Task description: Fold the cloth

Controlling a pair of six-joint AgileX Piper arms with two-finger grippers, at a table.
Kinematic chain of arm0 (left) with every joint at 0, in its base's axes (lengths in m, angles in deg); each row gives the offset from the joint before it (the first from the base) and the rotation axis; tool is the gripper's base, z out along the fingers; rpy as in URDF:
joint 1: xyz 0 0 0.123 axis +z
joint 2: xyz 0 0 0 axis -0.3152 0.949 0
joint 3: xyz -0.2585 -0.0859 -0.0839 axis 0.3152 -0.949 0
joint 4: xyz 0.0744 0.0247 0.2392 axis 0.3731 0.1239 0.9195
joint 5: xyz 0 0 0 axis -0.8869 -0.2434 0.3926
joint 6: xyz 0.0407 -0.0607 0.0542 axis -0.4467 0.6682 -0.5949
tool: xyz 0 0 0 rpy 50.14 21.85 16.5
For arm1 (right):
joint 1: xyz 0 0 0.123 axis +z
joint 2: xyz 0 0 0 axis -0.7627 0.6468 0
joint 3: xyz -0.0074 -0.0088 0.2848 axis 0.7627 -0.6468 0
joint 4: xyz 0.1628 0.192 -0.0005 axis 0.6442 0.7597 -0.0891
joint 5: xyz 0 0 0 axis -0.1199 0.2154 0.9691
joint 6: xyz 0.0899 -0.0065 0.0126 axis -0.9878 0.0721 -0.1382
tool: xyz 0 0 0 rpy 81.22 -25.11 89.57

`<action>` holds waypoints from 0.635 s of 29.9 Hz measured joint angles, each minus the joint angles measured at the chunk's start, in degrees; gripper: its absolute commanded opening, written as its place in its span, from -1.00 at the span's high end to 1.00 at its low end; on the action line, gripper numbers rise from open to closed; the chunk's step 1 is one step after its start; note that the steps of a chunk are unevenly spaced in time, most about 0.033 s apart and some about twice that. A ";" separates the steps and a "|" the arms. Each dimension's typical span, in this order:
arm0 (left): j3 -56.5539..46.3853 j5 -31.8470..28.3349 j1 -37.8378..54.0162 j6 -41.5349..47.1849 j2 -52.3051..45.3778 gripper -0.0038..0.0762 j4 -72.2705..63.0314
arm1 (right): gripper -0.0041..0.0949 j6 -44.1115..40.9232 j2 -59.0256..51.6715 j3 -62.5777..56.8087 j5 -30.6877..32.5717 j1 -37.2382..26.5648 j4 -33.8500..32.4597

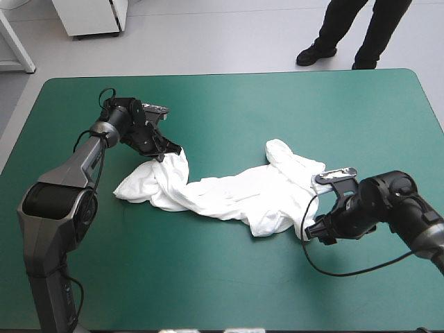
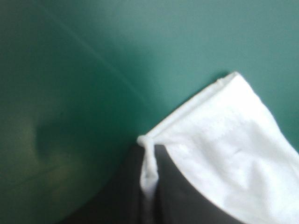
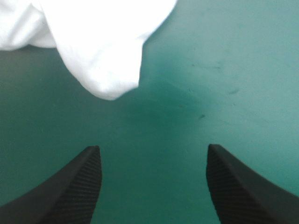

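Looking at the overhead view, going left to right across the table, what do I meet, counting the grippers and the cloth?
First the left gripper, shut on an edge of the T-shirt → the T-shirt's main body → the right gripper, fingers open, just past the cloth.

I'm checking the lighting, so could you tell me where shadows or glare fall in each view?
High view: even light, no strong glare, thin shadow under the T-shirt. Left wrist view: dark shadow on the teal-green cover beside the left gripper. Right wrist view: soft shadow under the T-shirt's tip, ahead of the right gripper.
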 measured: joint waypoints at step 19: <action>0.00 -0.11 0.00 0.00 0.02 0.93 -0.41 | 0.93 7.90 18.18 0.24 -9.63 0.00 11.38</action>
